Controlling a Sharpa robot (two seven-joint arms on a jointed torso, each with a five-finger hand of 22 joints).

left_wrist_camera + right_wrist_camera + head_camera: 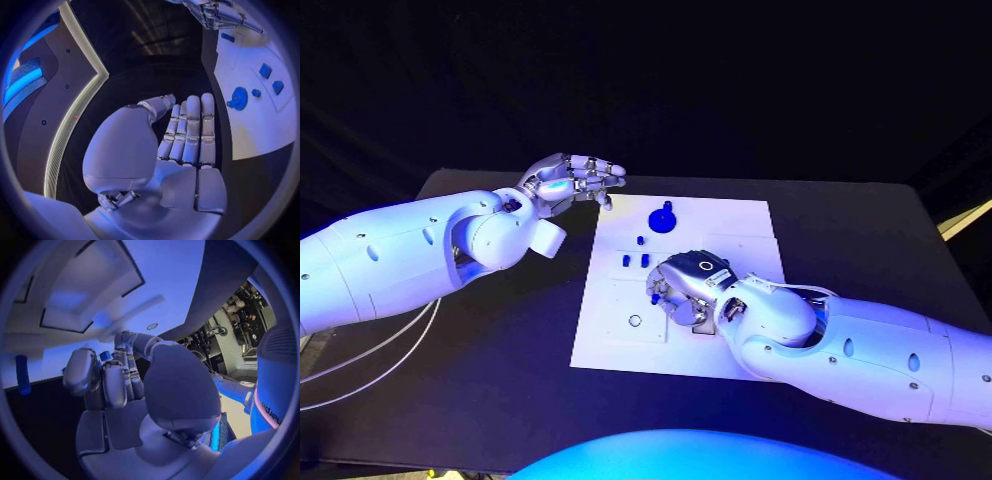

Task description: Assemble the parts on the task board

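The white task board [733, 225] lies mid-table. A round blue part [661, 218] sits near its far edge, with three small blue parts [635, 260] just nearer me. My right hand [687, 290] hovers over the board's middle with its fingers curled down. In the right wrist view a small blue part [105, 356] shows by the fingertips [115, 375]. My left hand [574, 182] hovers off the board's far left corner, fingers straight and holding nothing. The left wrist view shows that hand [187, 135], the board [256, 130] and the round part [238, 98].
A small round hole [635, 321] marks the board's near left area. A slim blue piece [22, 374] stands at the board's edge in the right wrist view. Black table [502, 360] surrounds the board on all sides.
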